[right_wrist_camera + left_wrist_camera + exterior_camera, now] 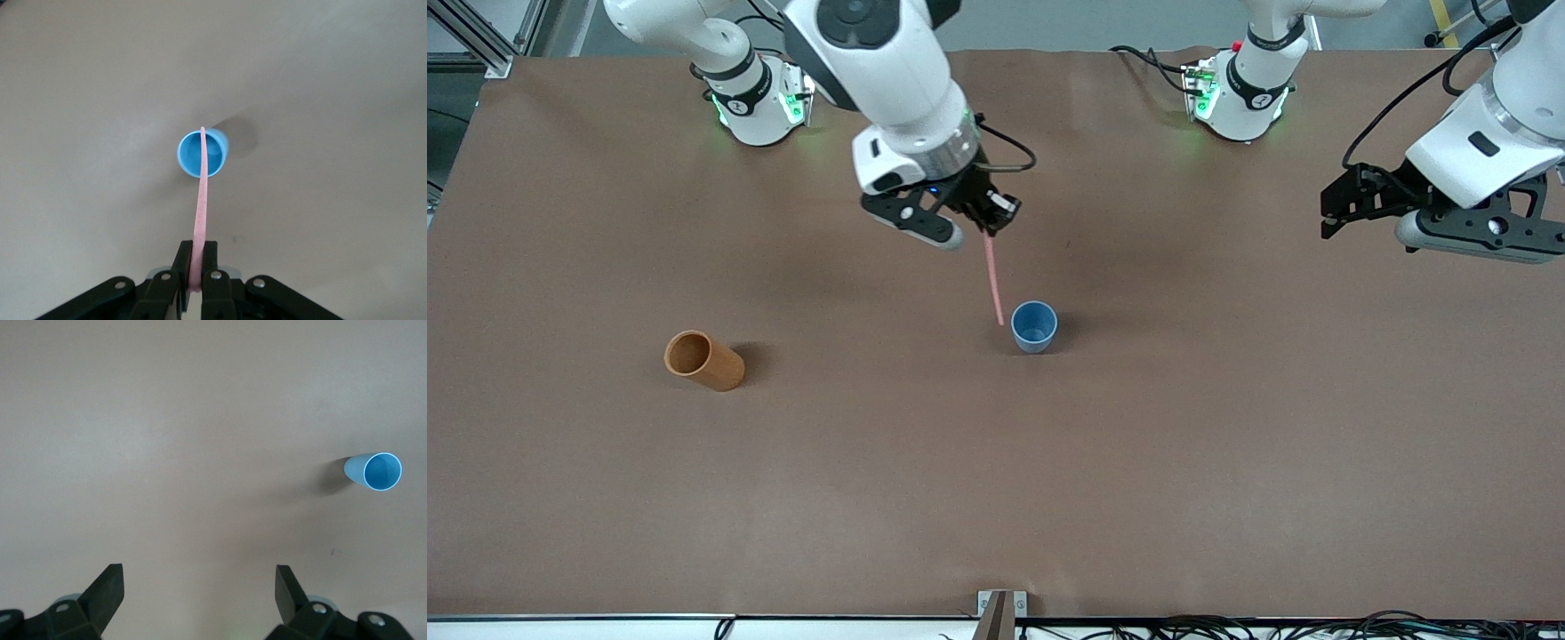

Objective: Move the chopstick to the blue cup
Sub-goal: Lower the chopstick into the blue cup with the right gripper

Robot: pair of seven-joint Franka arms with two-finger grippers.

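Hanging over the brown tabletop (1227,444): right pincer (985,224), pressed together on the pink chopstick (992,280), whose lower tip is just short of the blue cup (1034,326), upright mid-tabletop. Left pincer (1334,209): spread, empty, waiting aloft at its own end. Orange-brown cup (703,360): upright, toward the right arm's end.
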